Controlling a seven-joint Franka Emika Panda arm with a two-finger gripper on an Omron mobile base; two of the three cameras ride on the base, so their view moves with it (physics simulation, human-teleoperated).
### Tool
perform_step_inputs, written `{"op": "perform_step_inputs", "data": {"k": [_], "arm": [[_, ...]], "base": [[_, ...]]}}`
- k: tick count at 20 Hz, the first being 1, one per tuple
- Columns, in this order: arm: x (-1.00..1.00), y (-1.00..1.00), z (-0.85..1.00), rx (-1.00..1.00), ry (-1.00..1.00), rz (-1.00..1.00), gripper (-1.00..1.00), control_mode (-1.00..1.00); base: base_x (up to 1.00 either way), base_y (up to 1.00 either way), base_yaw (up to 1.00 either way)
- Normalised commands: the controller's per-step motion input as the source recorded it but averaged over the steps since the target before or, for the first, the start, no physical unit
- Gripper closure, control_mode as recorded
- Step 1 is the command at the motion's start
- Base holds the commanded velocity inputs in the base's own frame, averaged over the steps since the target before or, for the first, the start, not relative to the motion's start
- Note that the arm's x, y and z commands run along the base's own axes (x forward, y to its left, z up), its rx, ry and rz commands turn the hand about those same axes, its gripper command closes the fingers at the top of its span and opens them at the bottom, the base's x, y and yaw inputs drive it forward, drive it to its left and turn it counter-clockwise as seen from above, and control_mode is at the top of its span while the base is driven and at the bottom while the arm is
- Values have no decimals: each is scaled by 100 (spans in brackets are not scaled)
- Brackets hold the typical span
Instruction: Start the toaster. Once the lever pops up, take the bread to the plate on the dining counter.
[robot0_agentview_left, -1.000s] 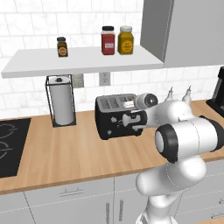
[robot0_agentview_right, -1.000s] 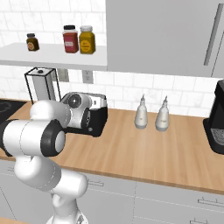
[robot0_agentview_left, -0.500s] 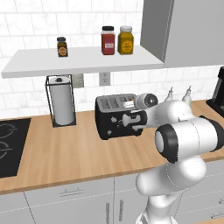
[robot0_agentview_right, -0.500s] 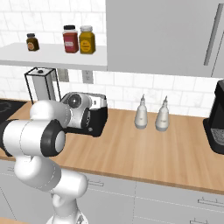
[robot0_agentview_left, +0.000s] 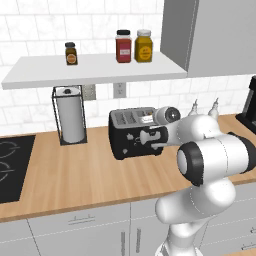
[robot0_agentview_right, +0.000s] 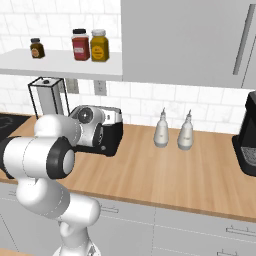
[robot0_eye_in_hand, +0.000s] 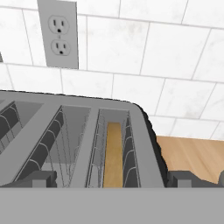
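Observation:
The black toaster (robot0_agentview_left: 131, 134) stands on the wall counter, also seen behind my arm as toaster (robot0_agentview_right: 114, 128). In the hand view I look down into its slots (robot0_eye_in_hand: 65, 140). The tan bread (robot0_eye_in_hand: 113, 154) sits low in the rightmost slot. My gripper (robot0_eye_in_hand: 112, 179) is open, hanging just in front of and above the toaster's right end, its two fingertips (robot0_eye_in_hand: 41, 178) spread wide on either side of the bread's slot with nothing between them. In the left base view the gripper (robot0_agentview_left: 151, 136) is against the toaster's front right. The plate and the dining counter are out of view.
A paper-towel roll (robot0_agentview_left: 70, 115) stands left of the toaster, with a cooktop (robot0_agentview_left: 10, 167) further left. Two pale bottles (robot0_agentview_right: 161, 131) and a black coffee machine (robot0_agentview_right: 247, 135) stand to the right. A shelf with jars (robot0_agentview_left: 131, 46) hangs above. A wall outlet (robot0_eye_in_hand: 59, 35) is behind.

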Motion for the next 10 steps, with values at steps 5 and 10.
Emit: {"op": "perform_step_inputs", "data": {"k": [5,10], "arm": [[0,0,0,0,0,0,-100,-100],[0,0,0,0,0,0,-100,-100]], "base": [[0,0,0],[0,0,0]]}}
